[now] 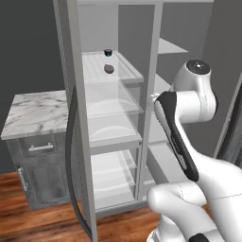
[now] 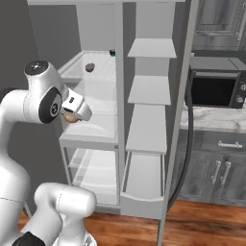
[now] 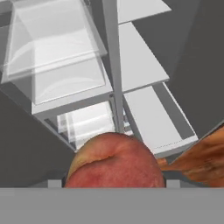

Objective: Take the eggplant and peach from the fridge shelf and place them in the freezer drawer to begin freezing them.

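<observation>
The end effector [image 2: 72, 116] is closed partway around the peach [image 3: 114, 161], which fills the space between its jaws in the hand view; in the right base view the fruit shows as an orange spot under the hand, in front of the fridge's middle shelves. The eggplant [image 1: 109, 69] lies on the ridged fridge shelf [image 1: 127, 71], just in front of a black cup [image 1: 108, 52]. No drawer stands pulled out below that shelf. No writing can be read.

The white arm rises bent at the elbow, its wrist turned toward the open fridge, the gripper [image 2: 72, 116] clamped around the peach [image 3: 116, 162].
</observation>
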